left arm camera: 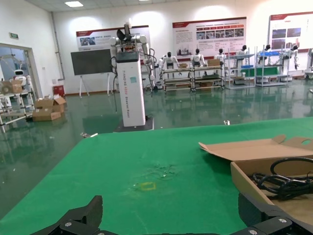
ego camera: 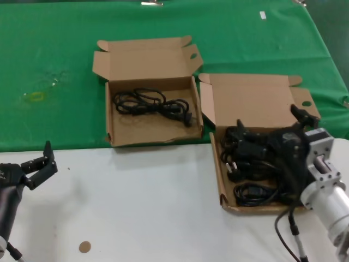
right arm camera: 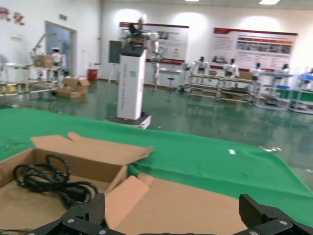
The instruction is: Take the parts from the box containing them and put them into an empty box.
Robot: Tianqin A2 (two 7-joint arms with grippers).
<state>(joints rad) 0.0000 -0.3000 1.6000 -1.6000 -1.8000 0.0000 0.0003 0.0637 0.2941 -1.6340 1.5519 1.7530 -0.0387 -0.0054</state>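
The wider brown box at the right holds several coiled black cable bundles, and its lid stands open. My right gripper is open and empty just above these bundles; its wrist view looks across the lid. The squarer brown box at the middle holds one cable bundle, which also shows in the right wrist view and the left wrist view. My left gripper is open and empty over the white table at the near left.
A green cloth covers the far part of the table, with a yellow mark on it. The near part is white, with a small brown disc on it. The two boxes stand close together.
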